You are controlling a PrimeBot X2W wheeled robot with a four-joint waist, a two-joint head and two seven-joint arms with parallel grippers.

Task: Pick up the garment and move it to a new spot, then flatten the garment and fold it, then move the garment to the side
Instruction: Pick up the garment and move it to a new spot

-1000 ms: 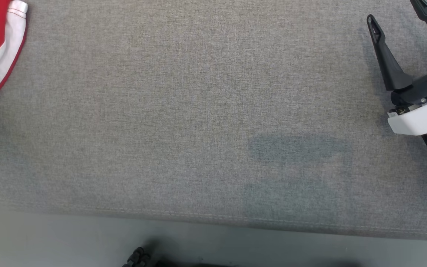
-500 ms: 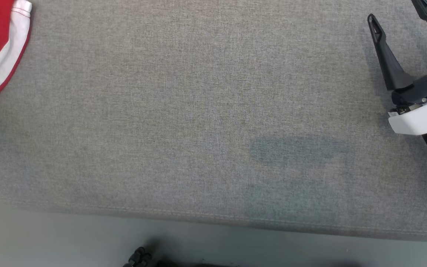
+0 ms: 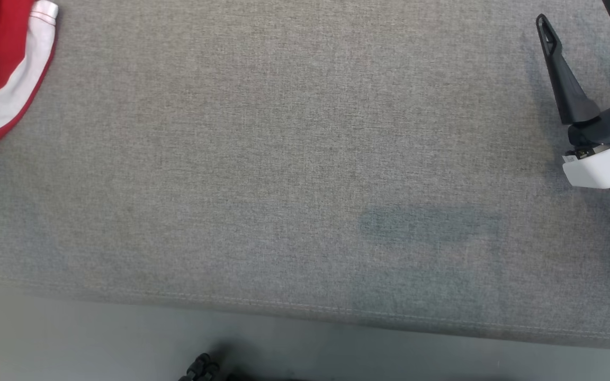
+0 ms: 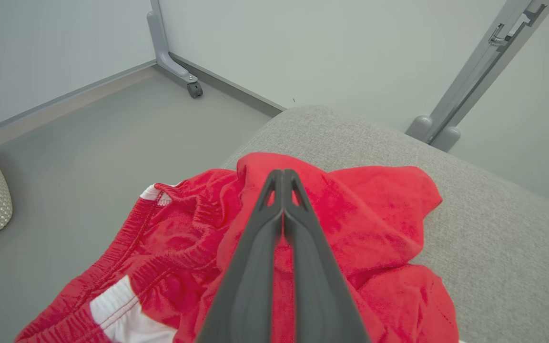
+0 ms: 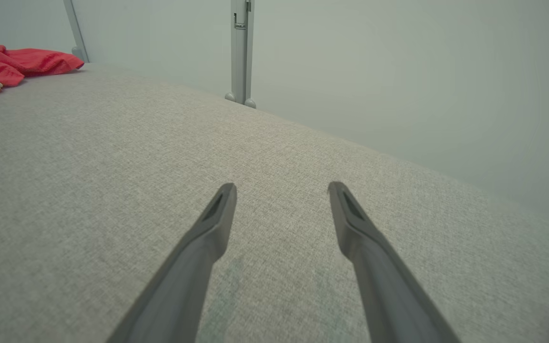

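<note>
The left gripper [image 4: 283, 172] is pressed shut, its tips at a ridge of the crumpled red garment [image 4: 379, 200]; I cannot tell whether any cloth is pinched. The right gripper [image 5: 281, 190] hangs spread wide and empty over the cushion's [image 3: 284, 159] right end. With the garment bunched at the cushion's far left corner, the moving, flattening and folding all look left to do.

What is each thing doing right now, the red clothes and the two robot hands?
red garment: crumpled in a heap at the corner of the grey cushion, not flat, not folded.
left gripper: shut, fingers over the garment; cannot tell if it pinches cloth.
right gripper: open, empty, above bare cushion.
</note>
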